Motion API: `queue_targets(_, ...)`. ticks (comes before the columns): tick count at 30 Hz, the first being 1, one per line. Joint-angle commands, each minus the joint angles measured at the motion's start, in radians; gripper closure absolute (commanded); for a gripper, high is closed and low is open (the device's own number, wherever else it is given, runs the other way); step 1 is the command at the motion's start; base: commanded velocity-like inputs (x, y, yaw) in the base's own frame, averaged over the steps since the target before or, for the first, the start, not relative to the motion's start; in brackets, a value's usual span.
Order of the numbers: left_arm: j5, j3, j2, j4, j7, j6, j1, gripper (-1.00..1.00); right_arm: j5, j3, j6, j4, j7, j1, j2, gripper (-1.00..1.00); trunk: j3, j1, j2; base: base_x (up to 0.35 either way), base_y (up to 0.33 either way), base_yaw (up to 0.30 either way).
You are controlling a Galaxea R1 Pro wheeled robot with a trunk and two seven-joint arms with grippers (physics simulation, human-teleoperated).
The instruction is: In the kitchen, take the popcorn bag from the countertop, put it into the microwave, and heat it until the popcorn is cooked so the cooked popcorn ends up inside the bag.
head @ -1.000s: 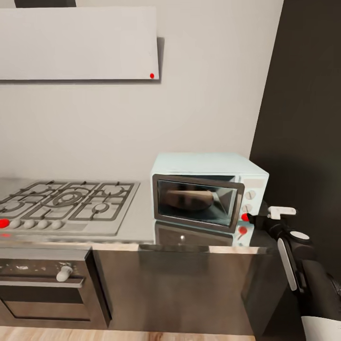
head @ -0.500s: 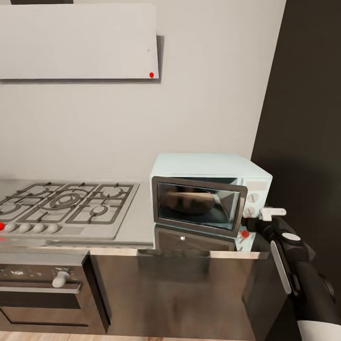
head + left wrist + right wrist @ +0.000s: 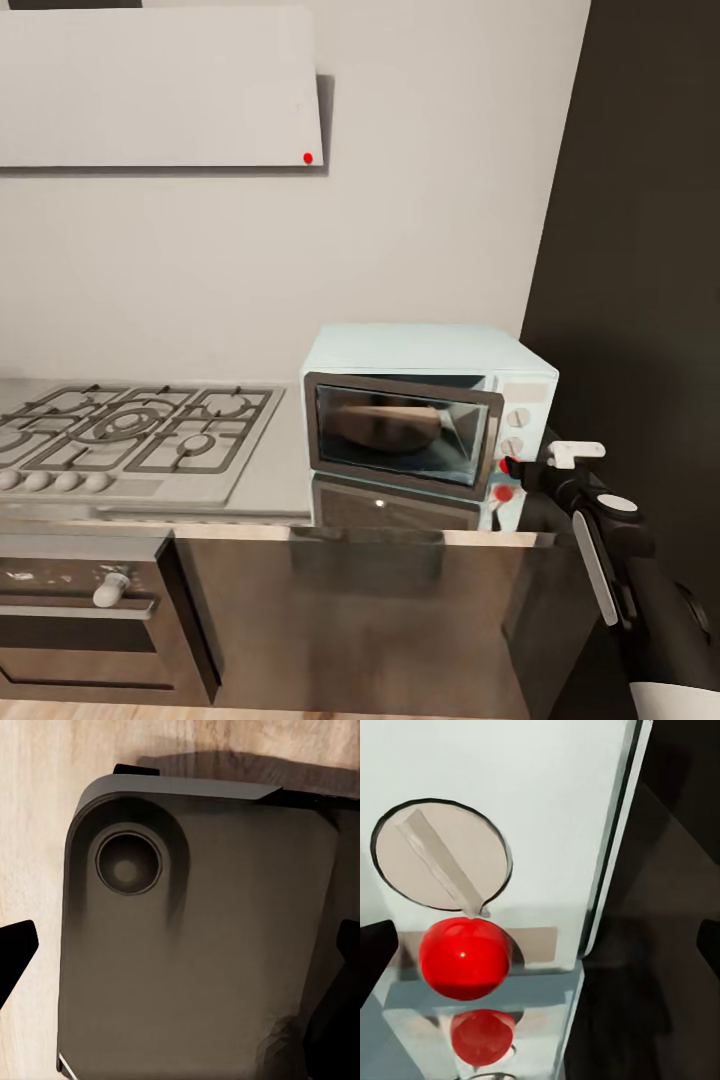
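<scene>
- Nearest to us, our right claw (image 3: pixel 520 468) is at the front right corner of the desk (image 3: pixel 270 470), just before the lower part of the microwave's control panel. In the right wrist view its two dark fingertips stand far apart at the picture's sides and hold nothing.
- Between these fingertips we see a shiny red ball, with one white knob (image 3: pixel 441 855) beside it. We cannot tell if the claw touches the panel.
- The left claw (image 3: pixel 180 960) looks at a dark part of the robot over a wooden floor (image 3: pixel 30 810); its fingertips are also wide apart and empty.
- The microwave (image 3: pixel 425 415) has its door slightly open, and behind the glass lies a tan shape, which we judge to be the popcorn bag (image 3: pixel 385 425).
- So we think that the bag is already inside and the heating has not started; what is left is to shut the door and cook the popcorn.
- Farther along the desk is the gas hob (image 3: pixel 130 435).
</scene>
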Motion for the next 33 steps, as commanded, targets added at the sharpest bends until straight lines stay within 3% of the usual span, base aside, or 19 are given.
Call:
queue_targets(1,0.009,0.001,0.000,-0.001,-0.001,-0.001,0.000,-1.00,0.001,-0.001,0.004,-0.001,0.008,-0.001,0.000,-1.00,-0.001,0.000,0.000,0.000,-0.014,0.000)
queue_targets(6,0.009,0.001,0.000,-0.001,-0.001,-0.001,0.000,-1.00,-0.006,0.001,-0.006,-0.001,0.021,0.000,0.008,-1.00,-0.001,0.000,0.000,0.000,-0.003,0.000)
queue_targets(9,0.009,0.001,-0.001,-0.001,-0.001,-0.001,0.000,-1.00,-0.008,0.000,-0.009,-0.001,0.079,0.000,0.028,-1.00,-0.001,0.000,0.000,0.000,0.000,0.000)
queue_targets(16,0.009,0.001,0.000,-0.002,-0.001,-0.002,0.000,-1.00,-0.007,-0.004,-0.010,0.002,0.191,0.000,0.030,-1.00,-0.001,0.000,0.000,0.000,0.000,0.000)
queue_targets(25,0.009,0.001,0.000,-0.002,-0.001,-0.002,0.000,-1.00,-0.007,-0.003,-0.010,0.001,0.201,0.000,0.028,-1.00,-0.001,0.000,0.000,0.000,0.000,0.000)
queue_targets(28,0.009,0.001,0.000,-0.002,-0.001,-0.002,0.000,-1.00,-0.007,-0.003,-0.013,0.001,0.243,0.000,0.025,-1.00,-0.001,0.000,0.000,0.000,0.000,0.000)
queue_targets(29,0.009,0.001,0.000,-0.002,-0.001,-0.002,0.000,-1.00,-0.005,-0.007,-0.014,0.001,0.299,0.000,0.022,-1.00,-0.001,0.000,0.000,0.000,0.000,0.000)
queue_targets(33,0.009,0.001,0.000,-0.002,-0.001,-0.002,0.000,-1.00,-0.002,-0.136,-0.015,0.005,0.498,0.000,0.014,-1.00,-0.001,0.000,0.000,0.000,0.000,0.000)
